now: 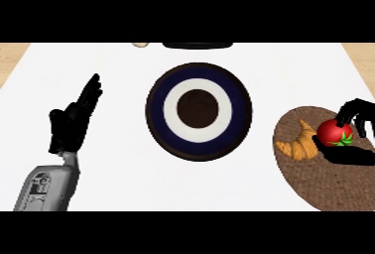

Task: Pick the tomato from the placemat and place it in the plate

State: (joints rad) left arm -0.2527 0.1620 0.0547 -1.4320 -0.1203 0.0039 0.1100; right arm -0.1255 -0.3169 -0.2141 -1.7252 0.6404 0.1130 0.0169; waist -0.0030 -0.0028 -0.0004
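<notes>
- Our right hand [353, 156] shows at 3 o'clock in the view. Its fingers arch over the tomato [333, 132] and its thumb side lies under it, so we read the hand as grasping the tomato.
- The tomato is over the placemat [322, 183], near that mat's 1 o'clock edge. We cannot tell whether it rests on the weave or is just off it.
- The croissant [296, 144] lies just beside the tomato, at its 9 o'clock, also on the placemat.
- The plate [158, 106] lies in the middle of the view, at 9 o'clock from the tomato and apart from the placemat.
- We judge the step in hand to be the lift. The croissant lies on the way to the plate, so we should rise straight up first and only then carry toward 9 o'clock, passing above it.
- A round, smooth tomato will likely roll, so we should lower it over the plate's brown centre and uncurl the fingers only once it rests there.
- Our left hand [73, 124] rests at 9 o'clock, released, fingers up; this step needs nothing from it.
</notes>
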